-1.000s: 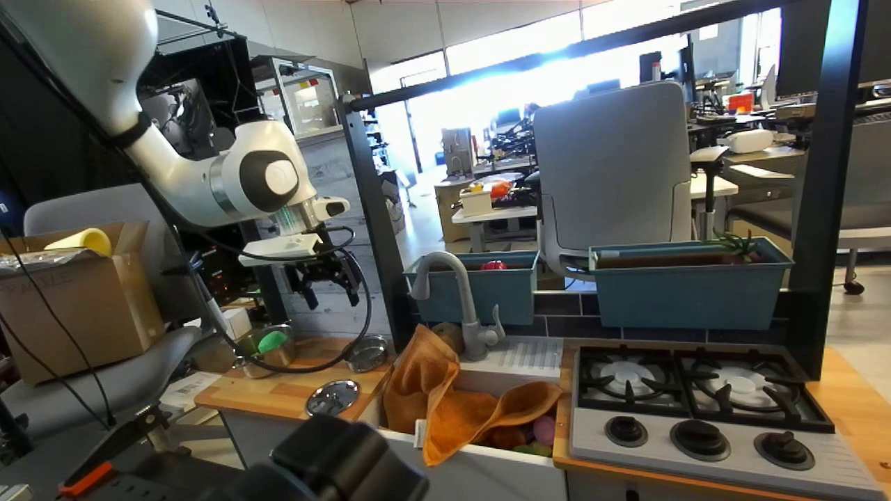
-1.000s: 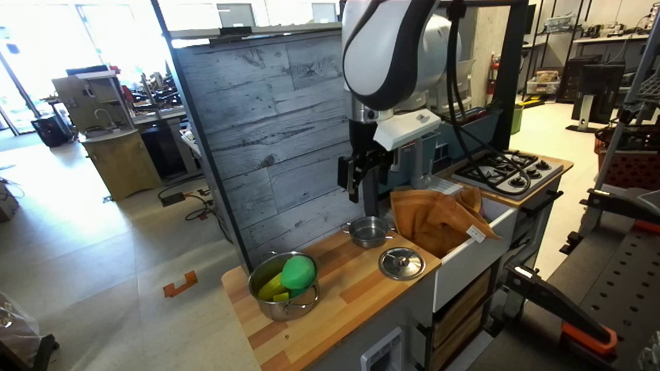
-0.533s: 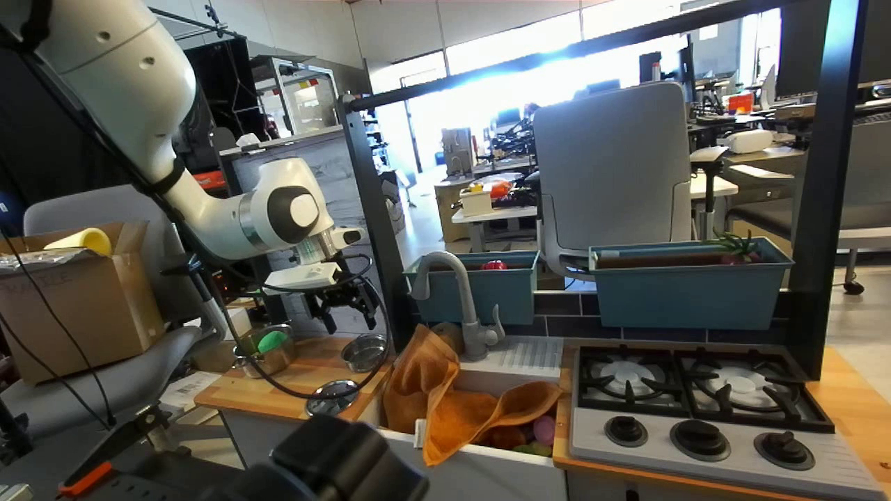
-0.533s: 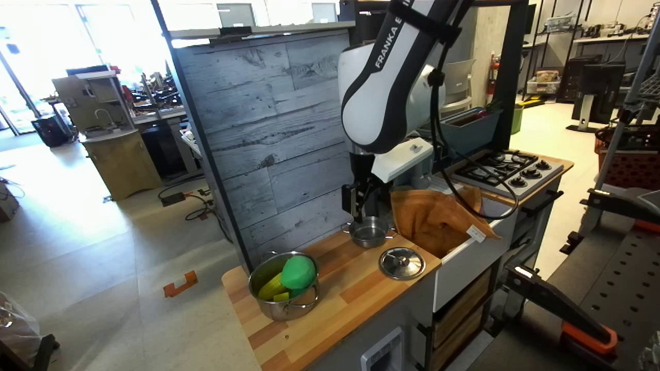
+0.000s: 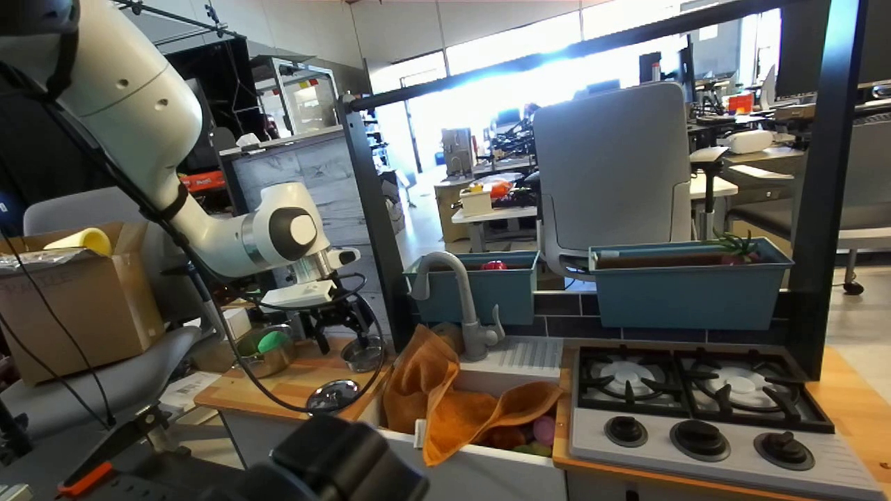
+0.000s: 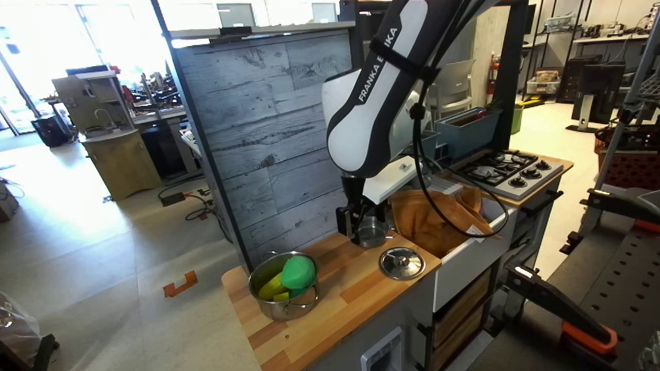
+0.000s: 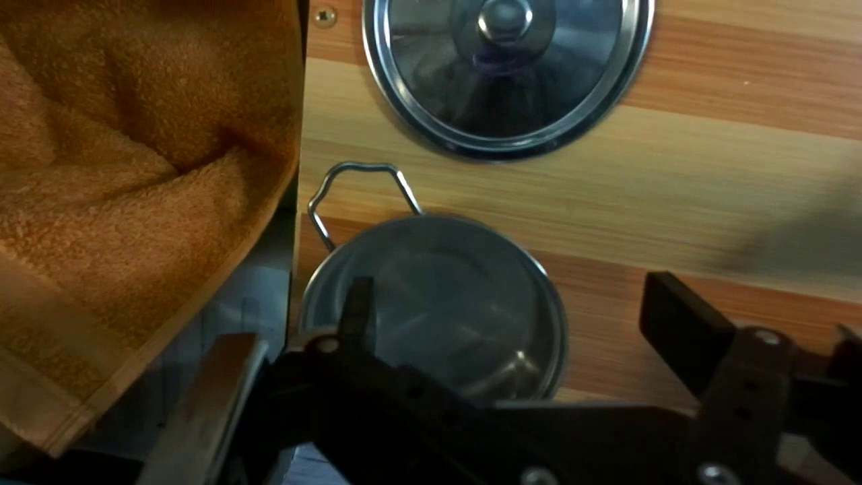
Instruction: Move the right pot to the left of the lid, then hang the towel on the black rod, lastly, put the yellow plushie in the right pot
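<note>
Located a cardboard box (image 5: 76, 306) at the far left in an exterior view, on a grey chair (image 5: 76, 207); identified a larger steel pot (image 6: 278, 310) next, upright near the left end of the wooden surface (image 6: 330, 324), holding a yellow corn-shaped item (image 6: 269, 287) and a green rounded item (image 6: 298, 272); found the lid (image 5: 332, 396) farther right, flat on the surface near its front edge, right side up; found the fingers (image 7: 683, 330) next, released and spread wide, pointing downward at the end of the arm (image 5: 146, 125); saw in the wrist view one finger overlapping the mouth of the right pot (image 7: 465, 289) and one beyond its rim, over the surface; could not tell contact with the pot; located that pot upright between the lid and the grey wood-look panel (image 6: 268, 129), apart from the lid and close to the sink (image 5: 515, 457); found the towel (image 5: 418, 383) to the right, orange-brown and crumpled in the sink, with one corner draped over the front rim; noted the tap (image 5: 468, 299) behind, and a round purple item (image 5: 543, 430) beside the towel, inside the sink; traced the black rod (image 5: 598, 44) overhead, slanting across the upper part of that view, well apart from the towel; noted a long teal planter (image 5: 689, 292) beneath the rod, farther right; located the stove (image 5: 738, 421) at the right end, below the planter.
</note>
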